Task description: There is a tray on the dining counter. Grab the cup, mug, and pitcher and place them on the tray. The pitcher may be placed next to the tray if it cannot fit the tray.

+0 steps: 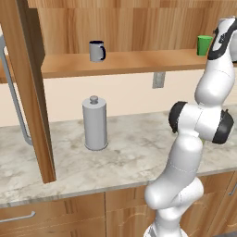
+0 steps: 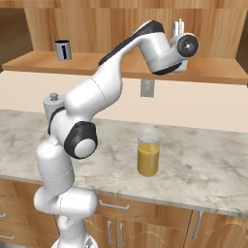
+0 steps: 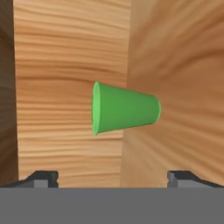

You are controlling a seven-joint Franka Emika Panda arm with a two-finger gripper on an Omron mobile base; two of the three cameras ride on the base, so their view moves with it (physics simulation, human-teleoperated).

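Looking down the hand view, you've got the green cup (image 3: pixel 124 108) dead centre ahead of the gripper (image 3: pixel 113 178), with both fingertips (image 3: pixel 41 178) spread about as wide as they go and nothing between them. The cup reads sideways there because the hand is rolled over, probably so the fingers can close across its tapered sides instead of poking at the rim. It's really standing upright on the wooden shelf (image 1: pixel 129 62), near that shelf's right end in the left base view (image 1: pixel 203 45), with the arm's upper links partly in front of it.

The cup itself: bright green, no handle, wider at the mouth than at the base, plain and smooth. I'd guess it's light and easy to tip, so a squeeze at mid height looks safer to me.

Also on that shelf, well off to the left of the cup, sits the grey mug (image 1: pixel 96 51) with its dark handle. Below the shelf, on the marbled counter, you have the pitcher (image 2: pixel 148 152) of orange liquid and a grey metal canister (image 1: pixel 95 123) with a knob.
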